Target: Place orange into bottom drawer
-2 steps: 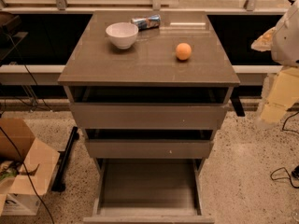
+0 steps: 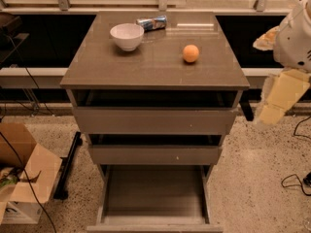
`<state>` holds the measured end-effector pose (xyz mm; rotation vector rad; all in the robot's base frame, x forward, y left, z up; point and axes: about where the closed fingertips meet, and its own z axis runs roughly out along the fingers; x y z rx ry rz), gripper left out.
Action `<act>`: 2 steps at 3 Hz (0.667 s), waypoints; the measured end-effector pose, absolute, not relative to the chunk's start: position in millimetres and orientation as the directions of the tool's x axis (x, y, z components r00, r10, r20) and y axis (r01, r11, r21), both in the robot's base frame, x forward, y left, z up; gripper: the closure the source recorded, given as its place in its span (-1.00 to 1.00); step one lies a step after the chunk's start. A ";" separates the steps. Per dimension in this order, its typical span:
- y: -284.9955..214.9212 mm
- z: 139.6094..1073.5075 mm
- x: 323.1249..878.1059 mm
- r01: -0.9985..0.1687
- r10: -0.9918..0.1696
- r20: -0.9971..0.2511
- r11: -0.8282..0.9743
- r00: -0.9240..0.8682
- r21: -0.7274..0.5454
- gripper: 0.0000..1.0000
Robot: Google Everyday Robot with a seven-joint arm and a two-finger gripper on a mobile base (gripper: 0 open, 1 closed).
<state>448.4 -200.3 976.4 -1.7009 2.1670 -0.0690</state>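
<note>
Orange (image 2: 191, 53) rests right of centre on the tabletop (image 2: 155, 72). Bottom drawer (image 2: 154, 192) stands open and bare. Gripper (image 2: 283, 97) hangs beyond the right edge, well apart from the orange, and it is fully open. The approach has just begun; the next move calls for reaching left over the fruit.

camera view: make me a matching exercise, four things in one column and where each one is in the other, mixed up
Column one:
1. orange
2. white bowl
3. bottom drawer
4. gripper

Column two:
a. back left of the cabinet top, beside the crushed can
b. off to the right of the cabinet, away from everything on it
c. right part of the cabinet top, standing alone
d. pulled out, lowest of the three

Pairs: 1-c, 2-a, 3-d, 4-b
</note>
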 end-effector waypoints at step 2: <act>-143.6 970.0 513.6 -0.937 -0.837 -0.543 0.244 -0.074 -0.250 -1.00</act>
